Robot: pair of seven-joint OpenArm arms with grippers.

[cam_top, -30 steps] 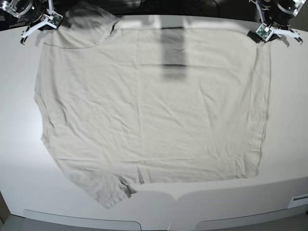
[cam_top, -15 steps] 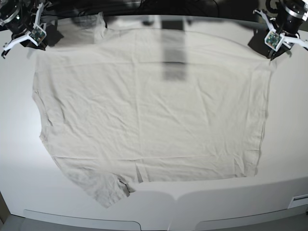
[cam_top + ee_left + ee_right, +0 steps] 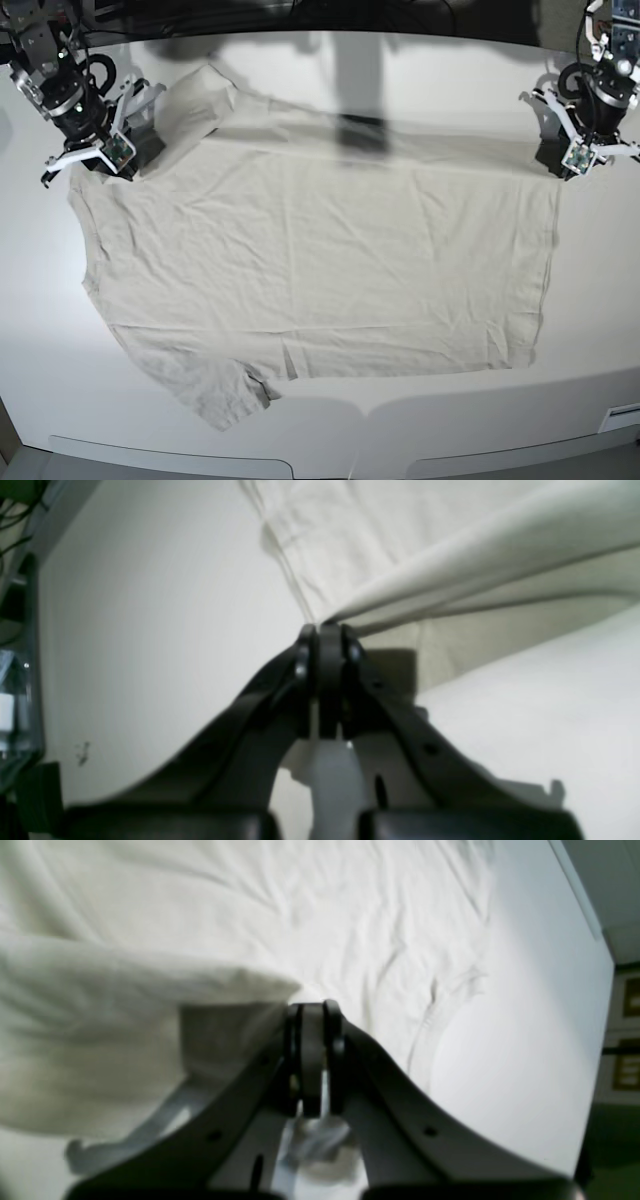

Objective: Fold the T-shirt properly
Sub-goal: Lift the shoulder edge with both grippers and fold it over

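The pale beige T-shirt lies spread on the white table, with one sleeve at the front left. My left gripper is at the shirt's far right corner. In the left wrist view it is shut on a raised fold of the T-shirt. My right gripper is at the far left corner. In the right wrist view it is shut on the lifted edge of the T-shirt. The far sleeve lies folded over beside it.
The table's rounded front edge runs just below the shirt's front hem. A dark area with cables lies behind the table's far edge. A small white part sits at the front right.
Both grippers have moved from the table's far corners toward the front, drawing the shirt's far edge with them. The far left sleeve now lies folded onto the table.
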